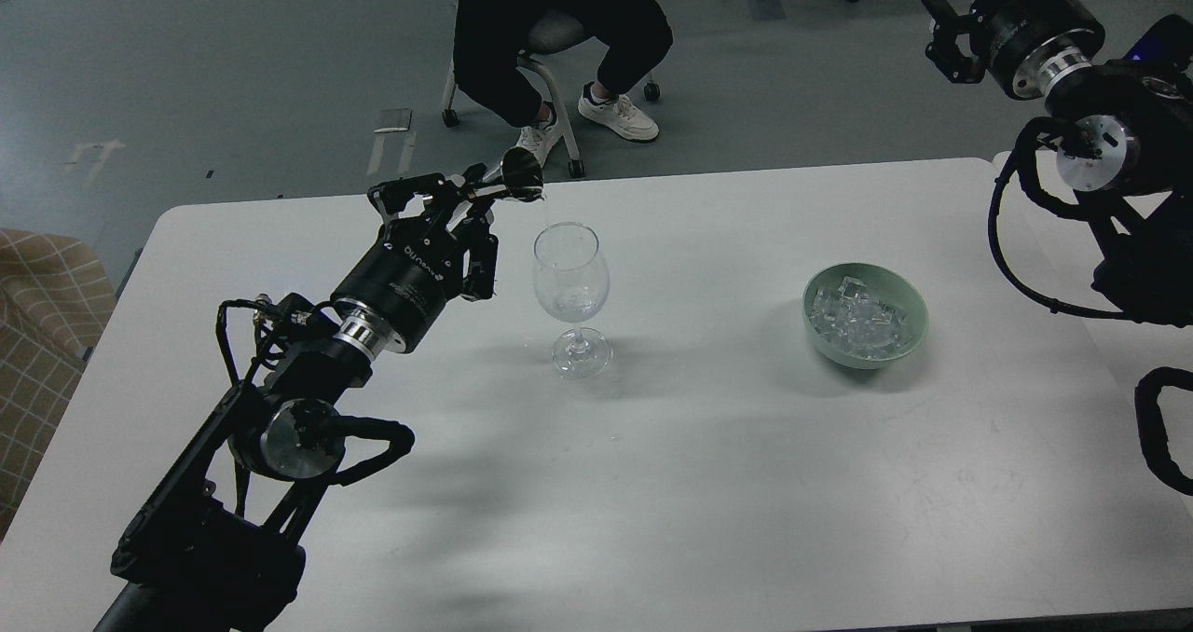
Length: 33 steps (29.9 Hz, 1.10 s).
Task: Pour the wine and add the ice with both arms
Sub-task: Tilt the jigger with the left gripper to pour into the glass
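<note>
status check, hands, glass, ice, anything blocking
Left hand gripping a metal jigger just left of the wine glass. Right hand raised far right, grip unclear. Ice heaped in green bowl. Nothing between glass and bowl.

A chair (550,54) is being sat on by a person (559,26) in white shoes (617,115), far behind the left pincer. A checked couch (42,334) is being seen to its left.
</note>
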Motion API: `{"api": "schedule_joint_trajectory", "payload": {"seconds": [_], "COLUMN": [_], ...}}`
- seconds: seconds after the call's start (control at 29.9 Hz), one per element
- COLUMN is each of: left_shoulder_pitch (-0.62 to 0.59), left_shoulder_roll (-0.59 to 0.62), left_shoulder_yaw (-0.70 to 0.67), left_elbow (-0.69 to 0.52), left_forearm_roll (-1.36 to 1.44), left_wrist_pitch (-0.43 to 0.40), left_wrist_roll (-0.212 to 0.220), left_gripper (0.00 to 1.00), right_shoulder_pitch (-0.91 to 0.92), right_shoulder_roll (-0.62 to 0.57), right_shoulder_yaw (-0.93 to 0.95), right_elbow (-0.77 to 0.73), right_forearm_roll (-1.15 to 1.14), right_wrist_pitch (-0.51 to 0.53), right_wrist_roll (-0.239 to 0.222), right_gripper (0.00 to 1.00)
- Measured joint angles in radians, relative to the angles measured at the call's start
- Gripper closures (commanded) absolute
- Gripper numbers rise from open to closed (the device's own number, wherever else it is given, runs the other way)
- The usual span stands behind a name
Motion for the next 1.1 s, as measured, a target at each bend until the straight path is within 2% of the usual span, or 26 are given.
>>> {"api": "schedule_joint_trajectory", "payload": {"seconds": [1.1], "left_shoulder_pitch": [-0.028], "left_shoulder_roll": [0.032], "left_shoulder_yaw": [0.002], "left_elbow": [-0.002], "left_forearm_roll": [0.194], "left_wrist_pitch": [-0.056], "left_wrist_roll": [-0.001], "left_gripper": [1.00], "right_shoulder_pitch": [-0.002], "right_shoulder_roll": [-0.010], "right_shoulder_yaw": [0.007], "right_elbow": [0.004], "right_forearm_roll": [0.000], "right_wrist_pitch": [0.003], "right_wrist_roll": [0.000], "right_gripper": [0.00]}}
